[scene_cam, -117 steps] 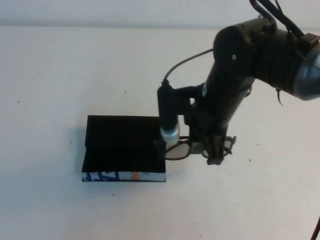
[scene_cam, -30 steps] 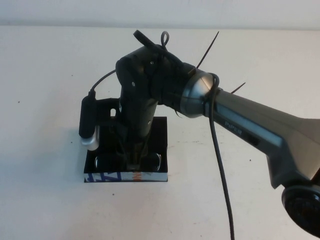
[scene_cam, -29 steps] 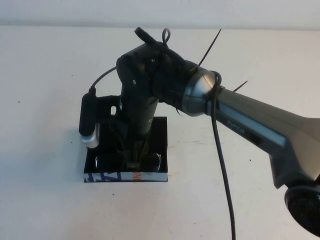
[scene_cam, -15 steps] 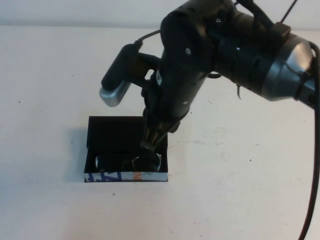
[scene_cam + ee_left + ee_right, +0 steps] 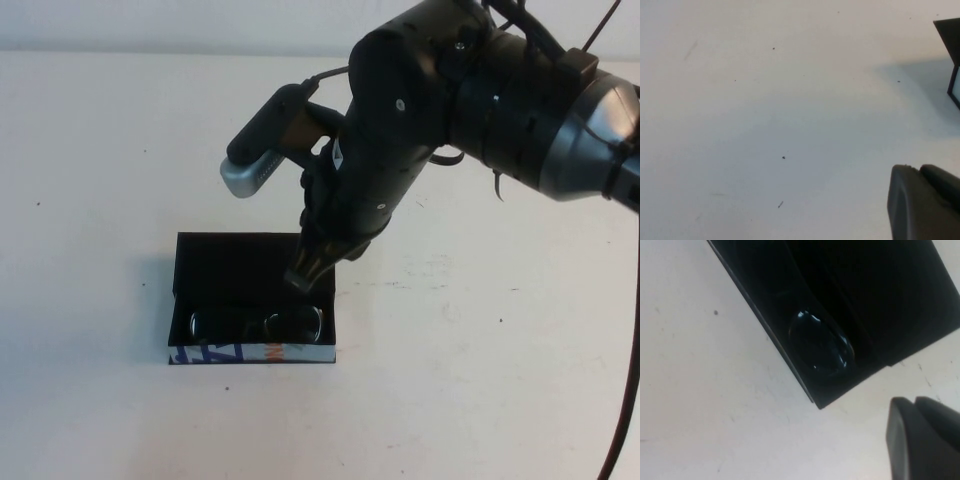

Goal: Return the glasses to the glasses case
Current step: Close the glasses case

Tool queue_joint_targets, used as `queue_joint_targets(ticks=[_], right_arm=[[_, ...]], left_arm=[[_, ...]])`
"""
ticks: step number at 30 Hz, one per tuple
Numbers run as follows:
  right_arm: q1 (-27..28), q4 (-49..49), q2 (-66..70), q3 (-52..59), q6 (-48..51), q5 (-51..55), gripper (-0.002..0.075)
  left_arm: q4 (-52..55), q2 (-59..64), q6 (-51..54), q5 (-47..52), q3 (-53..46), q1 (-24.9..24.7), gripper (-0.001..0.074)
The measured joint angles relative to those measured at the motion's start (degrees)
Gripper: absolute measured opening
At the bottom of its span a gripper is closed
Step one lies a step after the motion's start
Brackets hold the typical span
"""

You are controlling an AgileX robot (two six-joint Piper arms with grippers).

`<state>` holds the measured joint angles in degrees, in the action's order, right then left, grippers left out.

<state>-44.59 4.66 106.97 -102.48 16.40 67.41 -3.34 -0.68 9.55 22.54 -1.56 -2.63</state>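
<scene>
While the left gripper (image 5: 927,200) is hanging over bare worktop (image 5: 765,115) off to the left of the glasses case (image 5: 250,300), only a dark part of it is showing in the left wrist view, so I cannot tell how its jaws are standing. A corner of the case is just peeking in at the edge of that same view, well apart from the gripper.

The glasses case is sitting open on the pale worktop, its black lining facing up and its printed blue, white and orange side facing the robot. The glasses (image 5: 255,323) are lying inside the case, along its near wall just behind the printed side; two reflective lenses are catching the light there. In the right wrist view one glossy lens is showing near a corner of the case interior, with a temple arm seemingly running back across the lining, though the dark frame is hard to separate from the black lining.

The right gripper (image 5: 308,272) is hovering above the right part of the case, over its right wall and clear of the glasses. Its jaws are looking drawn close together and are holding nothing. The bulky right arm is reaching in from the right of the case.
</scene>
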Motion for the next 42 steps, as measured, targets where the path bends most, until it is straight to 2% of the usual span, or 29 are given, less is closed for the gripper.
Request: queue_joint_targets(ticks=[5,9,13,18,23,27,31,37,42], right_arm=[[0.0,-1.1,0.0,0.0,0.0,-1.0,-0.0011],[0.0,-1.2,0.0,0.0,-0.6,-1.0,-0.0011],[0.0,-1.2,0.0,0.0,-2.4,-1.1,-0.0011],[1.0,-1.7,0.4,0.0,-3.4,-1.3,-0.0011],[5.1,-4.1,1.8,-0.4,-5.8,-3.5,-0.0011],[9.3,-10.5,4.4,-4.0,-5.5,-2.8,-0.0011],[11.7,-14.4,6.9,-7.7,-4.8,-0.8,-0.0011],[12.4,-15.1,8.9,-9.2,-3.7,-0.1,-0.0011],[12.7,-15.5,9.7,-9.2,-3.1,-0.6,-0.0011]], left_arm=[[0.4,0.0,0.0,-0.4,0.0,0.0,-0.0004],[0.0,0.0,-1.3,-5.7,0.0,0.0,-0.0004],[-9.8,0.0,-10.9,-11.3,0.0,0.0,-0.0004],[-18.0,0.0,-14.8,-15.5,0.0,0.0,-0.0004],[-22.9,2.4,-15.6,-8.8,4.1,0.0,-0.0004],[-24.4,12.7,-14.7,-0.6,10.4,0.0,-0.0004],[-28.1,26.7,-6.5,8.1,16.8,0.0,-0.0004],[-42.1,46.3,16.5,20.3,23.9,0.0,-0.0004],[-55.7,61.1,34.4,22.6,25.6,0.0,-0.0004]])
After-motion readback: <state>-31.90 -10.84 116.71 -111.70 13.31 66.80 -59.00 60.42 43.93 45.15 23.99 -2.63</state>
